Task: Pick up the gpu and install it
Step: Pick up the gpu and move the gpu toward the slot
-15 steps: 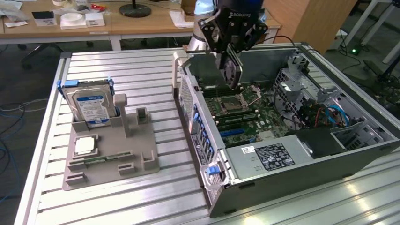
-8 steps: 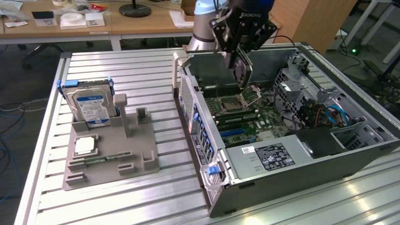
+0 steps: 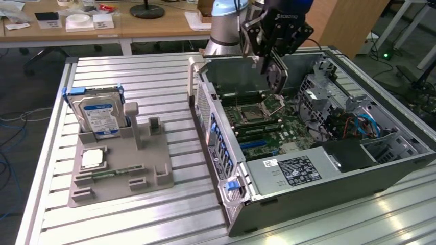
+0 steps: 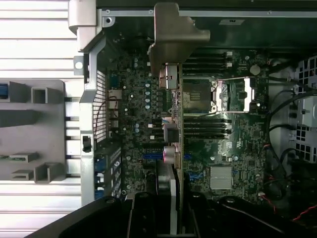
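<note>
My gripper (image 3: pixel 274 60) hangs over the back part of the open computer case (image 3: pixel 232 204), shut on the gpu (image 3: pixel 278 77). The gpu is a thin dark card held on edge, its lower edge still high above the motherboard (image 3: pixel 272 130), around the height of the case's top rim. In the wrist view the gpu (image 4: pixel 179 148) runs edge-on between my two black fingers (image 4: pixel 141 213), with its silver end bracket (image 4: pixel 173 39) at the far end by the case's rear wall. My gripper (image 4: pixel 168 206) clamps the card near its middle.
A grey parts fixture (image 3: pixel 116 173) lies on the slatted aluminium table (image 3: pixel 136 76) at the exterior view's left. It holds an upright silver hard drive (image 3: pixel 101 116), a processor chip (image 3: pixel 92 158) and a thin memory stick (image 3: pixel 116 173). Cables and a drive cage (image 3: pixel 340 107) crowd the case's right side.
</note>
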